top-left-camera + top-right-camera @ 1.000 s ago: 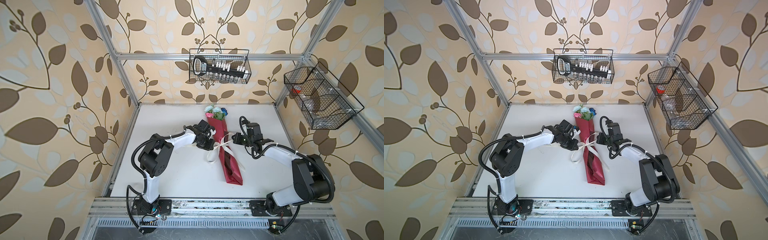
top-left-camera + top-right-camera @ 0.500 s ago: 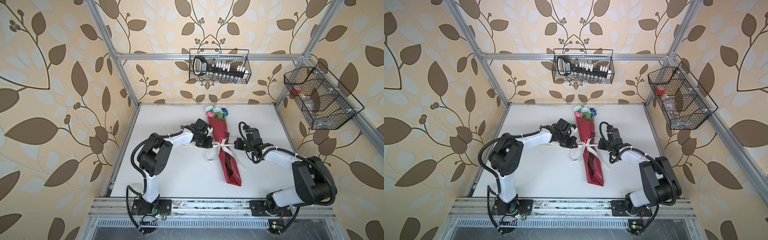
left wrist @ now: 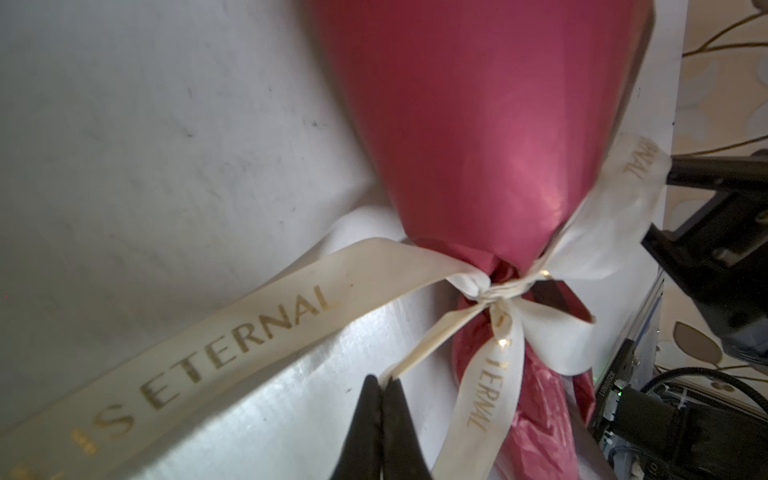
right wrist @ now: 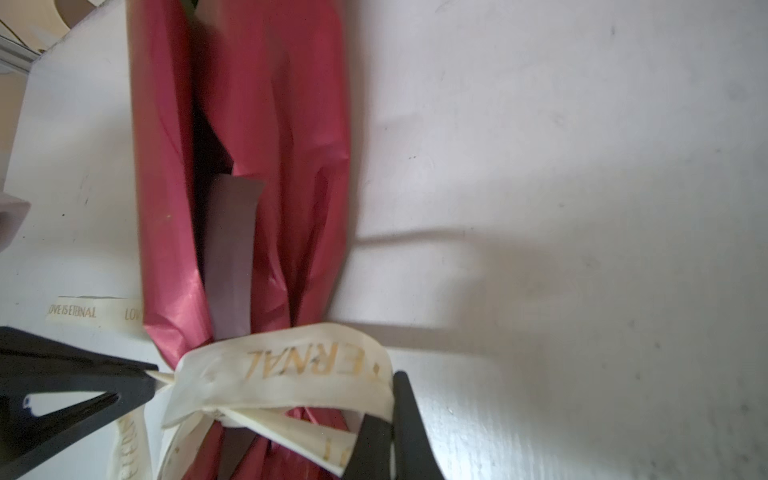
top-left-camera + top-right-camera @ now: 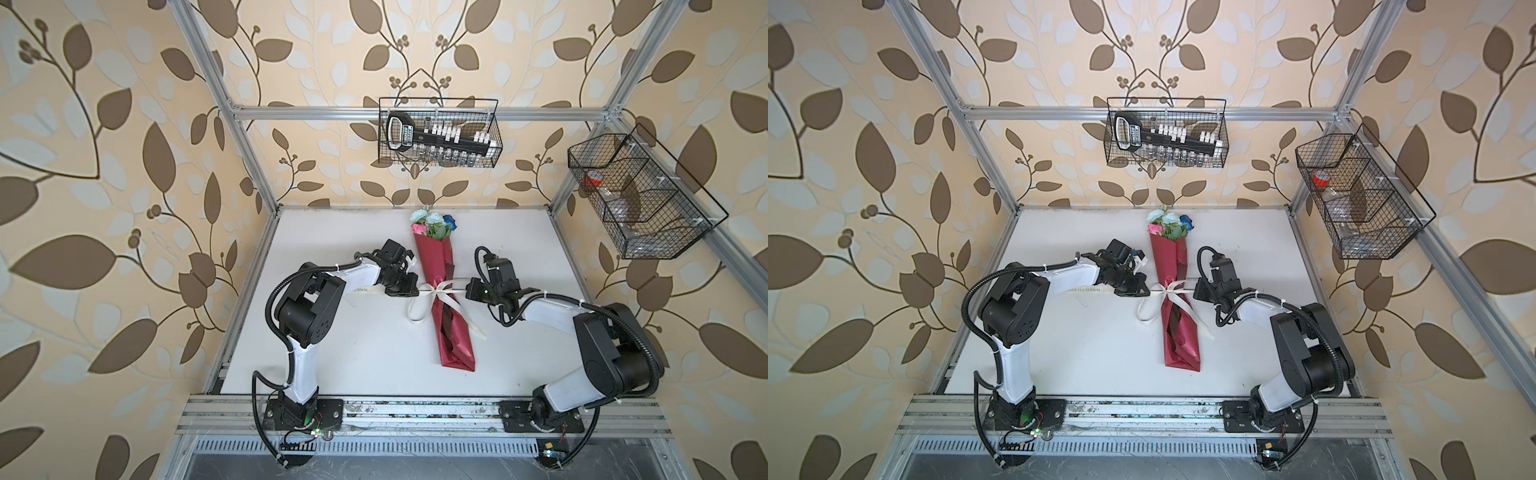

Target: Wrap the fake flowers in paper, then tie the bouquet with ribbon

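White tabletop [image 5: 353, 353] — left jaws, right jaws each clenched on ribbon [image 3: 249, 332] tied round bouquet [image 5: 432, 223].

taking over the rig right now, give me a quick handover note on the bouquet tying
Left gripper: shut on a ribbon strand, left of the knot.
Right gripper: shut on the ribbon loop on the opposite side.
Bouquet lies in its red wrap on the table, blooms toward the back wall.
Done: ribbon knotted around the wrap.
Left: probably pull the knot snug, then release both.
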